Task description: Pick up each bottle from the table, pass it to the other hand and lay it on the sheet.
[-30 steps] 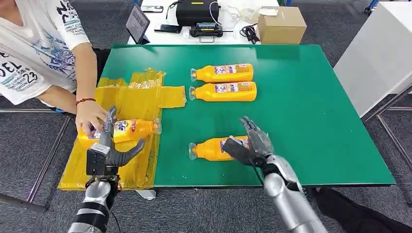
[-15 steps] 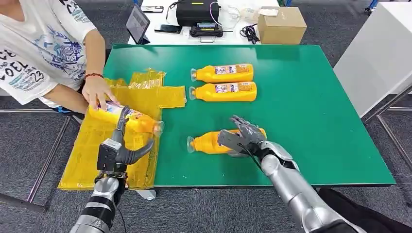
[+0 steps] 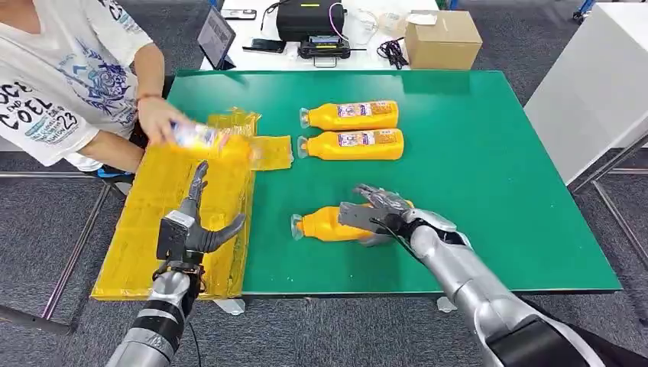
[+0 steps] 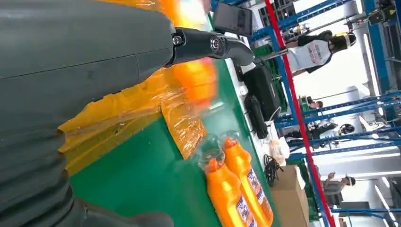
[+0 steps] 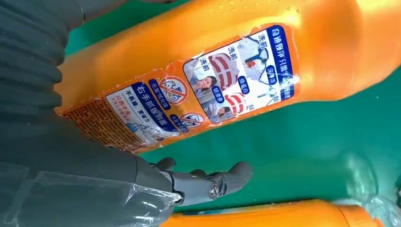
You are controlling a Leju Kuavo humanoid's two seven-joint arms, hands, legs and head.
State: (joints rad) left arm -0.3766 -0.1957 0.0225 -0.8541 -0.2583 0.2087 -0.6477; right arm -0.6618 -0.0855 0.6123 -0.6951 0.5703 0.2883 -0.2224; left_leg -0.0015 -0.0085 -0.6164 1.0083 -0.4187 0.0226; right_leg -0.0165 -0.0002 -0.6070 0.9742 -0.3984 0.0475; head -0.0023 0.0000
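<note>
Right hand on the near bottle, left hand empty.
Your right hand (image 3: pixel 374 218) lies over the nearest bottle (image 3: pixel 328 225) on the green table (image 3: pixel 497 191); whether it grips I cannot tell. Your left hand (image 3: pixel 191 229) hovers wide over the yellow sheet (image 3: pixel 145 229). A person's hand (image 3: pixel 157 118) holds another bottle (image 3: pixel 206 139) above it.

Our left arm rises from below near the surface's front-left corner, forearm upright. Left hand (image 3: pixel 191 226) open, empty: fingers pointing up and away, thumb splayed toward the right. Our right arm reaches in from the lower right across the surface's front edge, silver forearm angled toward the left. Right hand (image 3: pixel 380 215) is open at the near bottle (image 3: pixel 325 225), fingers spread over its body, thumb beneath.
</note>
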